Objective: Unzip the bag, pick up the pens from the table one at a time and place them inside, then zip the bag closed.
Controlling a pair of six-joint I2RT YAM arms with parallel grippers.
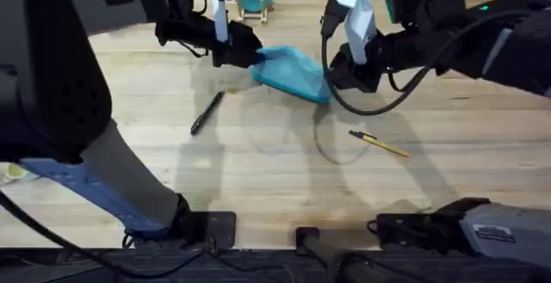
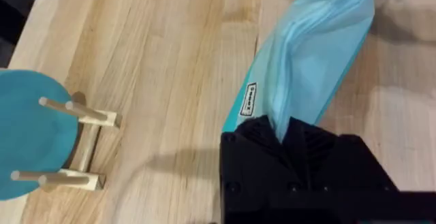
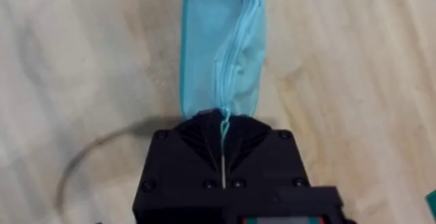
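Left gripper [image 2: 283, 132] and right gripper [image 3: 223, 118] both clamped tight on opposite ends of the bag [image 1: 293, 70], pens [image 1: 206, 112] loose on the table [image 1: 275, 171].

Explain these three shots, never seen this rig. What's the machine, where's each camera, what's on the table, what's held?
Two robot arms work at a wooden table. The wide picture comes from a fixed camera above, looking down. The other two come from cameras on each arm's wrist.

Between the arms is a light blue bag. The left gripper pinches one end of it, and the right gripper pinches the other end, where the zipper runs in; the left jaws are closed on fabric, the right jaws on the zipper pull.

Loose on the table lie a black pen and a yellow pen. A round teal object sits on a wooden stand.
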